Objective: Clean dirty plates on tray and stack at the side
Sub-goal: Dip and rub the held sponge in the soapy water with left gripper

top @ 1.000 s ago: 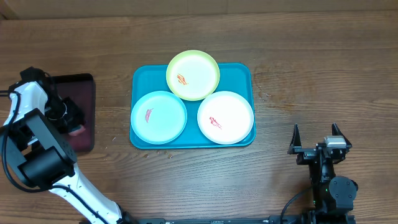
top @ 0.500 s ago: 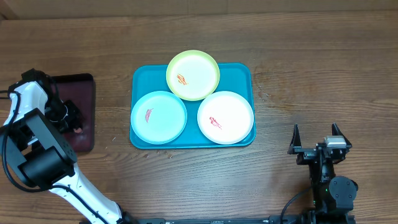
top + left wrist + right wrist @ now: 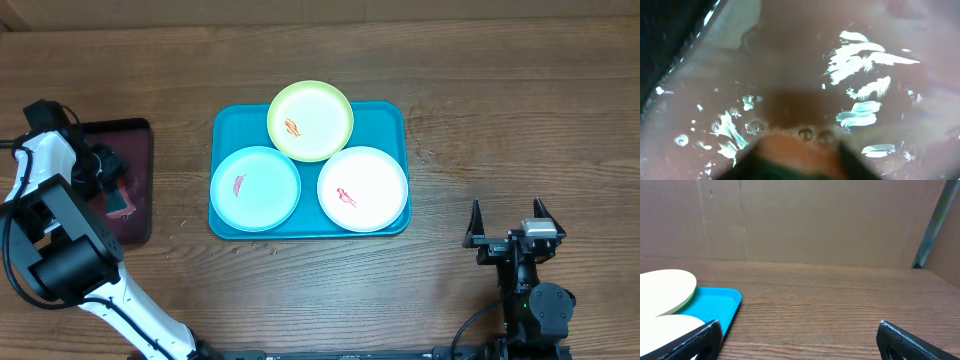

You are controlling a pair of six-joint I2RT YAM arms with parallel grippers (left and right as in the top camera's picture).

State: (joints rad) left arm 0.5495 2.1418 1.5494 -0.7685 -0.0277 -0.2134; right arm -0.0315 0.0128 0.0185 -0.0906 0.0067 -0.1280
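Our left tool (image 3: 108, 178) hangs low over the maroon tray (image 3: 138, 145) at the left edge of the worktop (image 3: 500, 100), just beside a small teal and pink object (image 3: 123, 200) lying in that tray. This tool is about half open and closing, but we cannot tell whether it holds anything. Its wrist view is a blur of glossy maroon, with a dark green and orange shape at the bottom edge.

Our right tool (image 3: 509, 222) sits at the front right, well apart from everything, jaws spread wide with nothing between them.

The teal tray (image 3: 385, 120) lies mid-worktop with all three plates in it. The yellow-green plate (image 3: 320, 105) is at the back, overhanging the far rim. The blue plate (image 3: 265, 195) is front left and the white plate (image 3: 375, 180) front right. Each bears a red smear.
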